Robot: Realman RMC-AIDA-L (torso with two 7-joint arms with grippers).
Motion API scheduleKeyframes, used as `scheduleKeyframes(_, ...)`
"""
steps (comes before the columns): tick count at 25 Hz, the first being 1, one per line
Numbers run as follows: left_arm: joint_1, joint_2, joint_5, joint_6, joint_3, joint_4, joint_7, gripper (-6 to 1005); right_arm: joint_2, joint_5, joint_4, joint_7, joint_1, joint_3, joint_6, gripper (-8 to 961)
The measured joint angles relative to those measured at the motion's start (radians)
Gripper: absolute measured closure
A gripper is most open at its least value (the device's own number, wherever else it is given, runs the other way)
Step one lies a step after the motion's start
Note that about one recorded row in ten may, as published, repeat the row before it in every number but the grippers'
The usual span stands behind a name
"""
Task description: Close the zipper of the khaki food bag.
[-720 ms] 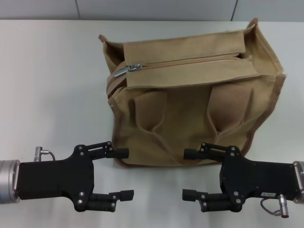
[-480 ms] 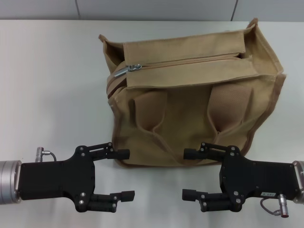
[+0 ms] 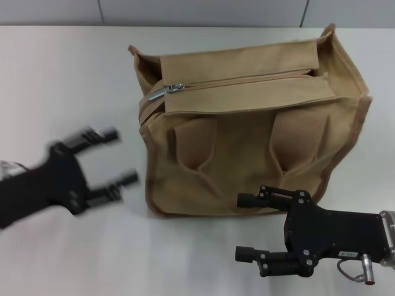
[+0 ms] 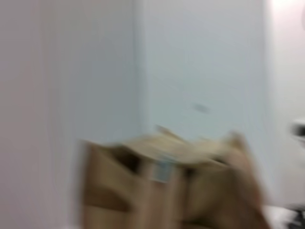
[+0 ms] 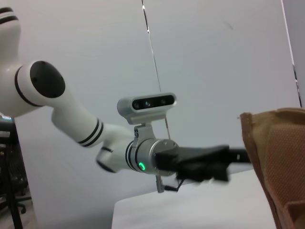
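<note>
The right gripper is black, with small screws, a silver wrist ring and a thin cable. The left gripper is black also; its arm is white with black bands, a silver wrist and a green light.

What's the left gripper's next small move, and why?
Probably carry the open left gripper up toward the silver pull tab at the bag's left end; it is left of the bag, below the tab. The right gripper sits open in front.
</note>
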Motion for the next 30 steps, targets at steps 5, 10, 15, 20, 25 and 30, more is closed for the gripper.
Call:
scheduleKeyframes(5, 0.060, 0.002, -0.081, -0.058, -0.196, 0.001, 0.041, 169, 0.000, 0.002, 0.030, -0.031, 0.000, 0.001, -0.001, 146)
scheduleKeyframes(10, 0.051, 0.001, -0.070, -0.138, -0.185, -0.003, 0.030, 169, 0.000, 0.012, 0.045, -0.051, -0.005, 0.009, 0.000, 146)
scheduleKeyframes(15, -0.014, -0.003, -0.053, -0.196, -0.113, -0.072, 0.034, 168, 0.000, 0.014, 0.050, -0.052, -0.004, 0.012, 0.003, 146)
scheduleKeyframes(20, -0.073, -0.005, -0.064, -0.270, -0.104, -0.137, 0.039, 168, 0.000, 0.015, 0.051, -0.052, -0.001, 0.012, 0.004, 145)
scheduleKeyframes(25, -0.078, -0.007, -0.187, -0.302, -0.108, -0.176, 0.031, 168, 0.000, 0.026, 0.055, -0.058, -0.004, 0.013, 0.006, 145)
scheduleKeyframes(30, -0.054, -0.005, -0.276, -0.271, -0.107, -0.190, 0.028, 168, 0.000, 0.027, 0.070, -0.089, -0.009, 0.026, 0.010, 146)
